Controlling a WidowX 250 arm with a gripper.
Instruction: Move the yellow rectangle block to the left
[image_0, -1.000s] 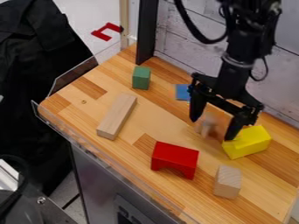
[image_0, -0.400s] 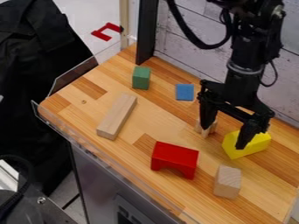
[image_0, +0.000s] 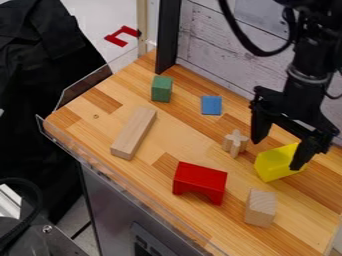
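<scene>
The black gripper (image_0: 278, 154) hangs over the right side of the wooden table, its two fingers spread wide apart. The yellow rectangular block (image_0: 272, 163) lies on the table beneath it. One finger passes in front of the block's right part and hides some of it; the other finger is up and to the left of the block. Nothing is held between the fingers. Whether the near finger touches the block, I cannot tell.
Left of the yellow block stands a small wooden cross-shaped piece (image_0: 235, 143). A red arch block (image_0: 200, 183) and a light wooden block (image_0: 260, 207) lie nearer the front. Farther left are a blue block (image_0: 211, 105), a green block (image_0: 161, 89) and a long plank (image_0: 133, 133).
The gripper has moved to the right over the yellow block, uncovering the blue block and the cross-shaped piece. The blocks have stayed in place.
</scene>
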